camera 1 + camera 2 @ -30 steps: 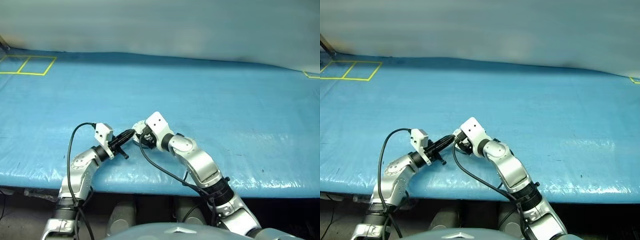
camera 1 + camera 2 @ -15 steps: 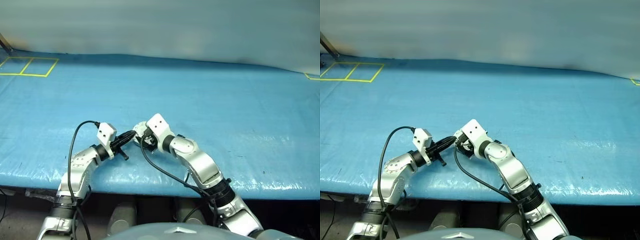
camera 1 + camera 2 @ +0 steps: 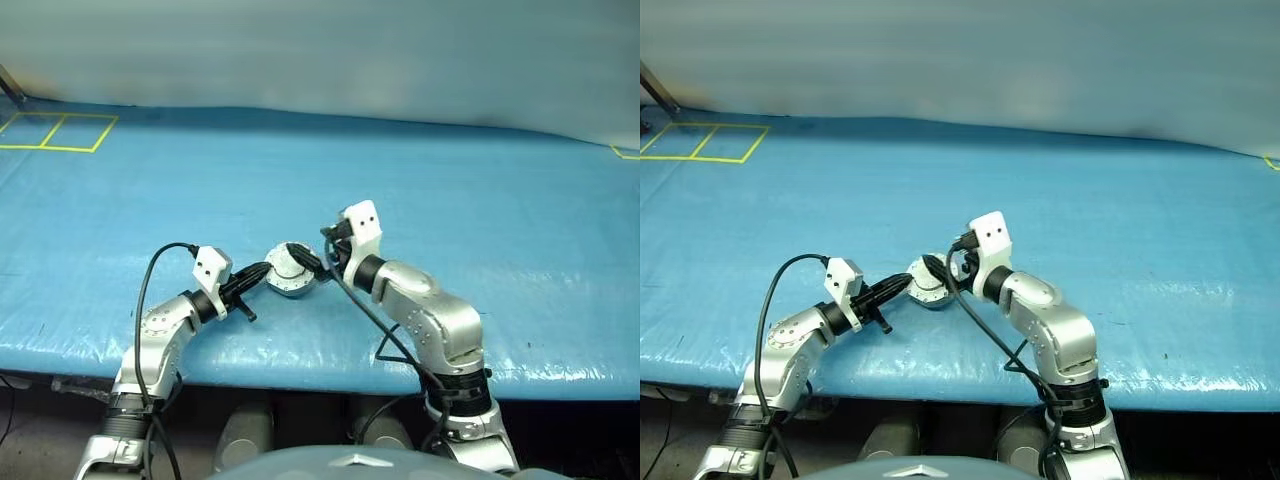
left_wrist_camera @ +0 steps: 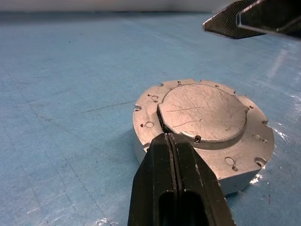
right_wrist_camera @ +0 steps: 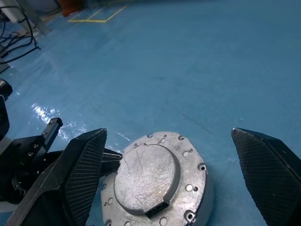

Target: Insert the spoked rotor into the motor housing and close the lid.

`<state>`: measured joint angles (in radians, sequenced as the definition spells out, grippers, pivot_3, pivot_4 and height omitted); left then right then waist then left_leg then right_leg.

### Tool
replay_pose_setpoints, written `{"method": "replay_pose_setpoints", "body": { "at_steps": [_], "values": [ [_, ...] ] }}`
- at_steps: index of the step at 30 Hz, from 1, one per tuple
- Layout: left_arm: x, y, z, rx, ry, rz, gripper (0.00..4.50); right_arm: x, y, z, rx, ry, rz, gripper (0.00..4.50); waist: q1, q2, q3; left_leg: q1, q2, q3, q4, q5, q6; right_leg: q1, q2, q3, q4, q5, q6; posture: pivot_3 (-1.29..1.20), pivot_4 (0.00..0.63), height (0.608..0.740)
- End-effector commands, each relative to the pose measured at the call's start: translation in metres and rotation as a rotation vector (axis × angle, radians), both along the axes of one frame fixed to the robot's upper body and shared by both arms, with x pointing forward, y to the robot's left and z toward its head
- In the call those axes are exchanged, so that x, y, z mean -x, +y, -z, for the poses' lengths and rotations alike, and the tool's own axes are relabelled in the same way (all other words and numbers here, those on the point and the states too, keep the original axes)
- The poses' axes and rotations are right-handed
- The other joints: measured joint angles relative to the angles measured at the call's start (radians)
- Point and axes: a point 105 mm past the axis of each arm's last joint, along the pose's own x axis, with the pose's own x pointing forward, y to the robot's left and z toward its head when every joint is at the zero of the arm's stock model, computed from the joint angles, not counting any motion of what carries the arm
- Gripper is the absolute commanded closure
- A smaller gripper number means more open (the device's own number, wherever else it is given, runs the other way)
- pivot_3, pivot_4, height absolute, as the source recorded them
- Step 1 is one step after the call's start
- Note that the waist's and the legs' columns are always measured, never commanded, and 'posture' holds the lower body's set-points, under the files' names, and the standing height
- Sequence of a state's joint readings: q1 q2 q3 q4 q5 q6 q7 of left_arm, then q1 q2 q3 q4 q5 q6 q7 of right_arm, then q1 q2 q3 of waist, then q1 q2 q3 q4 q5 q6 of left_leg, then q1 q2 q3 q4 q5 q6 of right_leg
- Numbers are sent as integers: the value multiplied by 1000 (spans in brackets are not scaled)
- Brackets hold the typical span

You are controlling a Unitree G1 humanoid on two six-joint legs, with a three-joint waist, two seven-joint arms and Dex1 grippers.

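The motor housing (image 3: 291, 271) lies flat on the blue table, a round silver-grey puck with small holes around its rim (image 4: 244, 155). Its lid (image 4: 202, 112) is down, plain scratched outer face up, also seen as the lid (image 5: 146, 176) in the right wrist view. The spoked rotor is hidden. My left gripper (image 4: 168, 137) is shut, its tips resting against the housing's near rim at the lid's seam. My right gripper (image 5: 167, 133) hangs open just above and to the right of the housing, one finger (image 4: 244, 21) on each side, touching nothing.
The blue sheet covers the whole table up to a pale back wall. Yellow tape squares (image 3: 55, 130) lie at the far left and a yellow mark (image 3: 625, 152) at the far right. The table's front edge (image 3: 300, 375) runs just below both arms.
My right gripper has opened wide, rolled, and lifted up and to the right off the housing, which now shows with its lid down. The left gripper has kept still.
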<state>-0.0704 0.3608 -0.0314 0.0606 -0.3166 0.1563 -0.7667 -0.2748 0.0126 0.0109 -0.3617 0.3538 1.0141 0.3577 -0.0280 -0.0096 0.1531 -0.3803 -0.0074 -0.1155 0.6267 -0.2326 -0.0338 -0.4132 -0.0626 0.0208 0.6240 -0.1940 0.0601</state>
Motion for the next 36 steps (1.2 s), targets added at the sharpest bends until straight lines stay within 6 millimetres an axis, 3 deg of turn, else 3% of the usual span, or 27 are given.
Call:
{"method": "replay_pose_setpoints", "body": {
  "at_steps": [1, 9, 18, 28, 31, 36],
  "values": [
    [8, -8, 18, -23, 63, 36, 4500, 5, -9, 14, -147, 158, 15, 34, 1, 0, 0, 0, 0, 0, 0, 0, 0, 0, 0, 0, 0, 0, 0, 0, 150, 740],
    [8, -7, 18, -32, 54, 39, 4500, 12, -4, 31, -545, 442, -2, 34, 1, 5, 3, -1, 0, 0, -1, 0, 0, -1, 0, 0, 0, 0, 0, 0, 150, 740],
    [10, -5, 19, -42, 52, 31, 4500, 17, 16, 30, -608, 500, -71, 34, -2, 6, 4, -1, 0, 1, -1, 0, 0, -1, 0, 0, 0, 0, 0, 0, 150, 740],
    [9, -5, 20, -52, 44, 28, 4500, 18, 23, 32, -597, 515, -96, 34, -2, 6, 4, -1, 0, 0, -1, 0, 0, -1, 0, 0, -1, 0, 0, 0, 150, 740],
    [9, -5, 20, -53, 41, 27, 4500, 19, 26, 33, -599, 524, -103, 683, -2, 6, 4, -2, 0, 0, -1, 0, 0, -1, 0, 0, -1, 0, 0, 0, 150, 740],
    [9, -5, 20, -63, 30, 21, 4500, 18, 28, 37, -599, 545, -101, 2288, -2, 6, 4, -2, 0, 0, -1, 0, 0, -2, 0, 0, -1, 0, 0, 0, 150, 740]
  ]
}}
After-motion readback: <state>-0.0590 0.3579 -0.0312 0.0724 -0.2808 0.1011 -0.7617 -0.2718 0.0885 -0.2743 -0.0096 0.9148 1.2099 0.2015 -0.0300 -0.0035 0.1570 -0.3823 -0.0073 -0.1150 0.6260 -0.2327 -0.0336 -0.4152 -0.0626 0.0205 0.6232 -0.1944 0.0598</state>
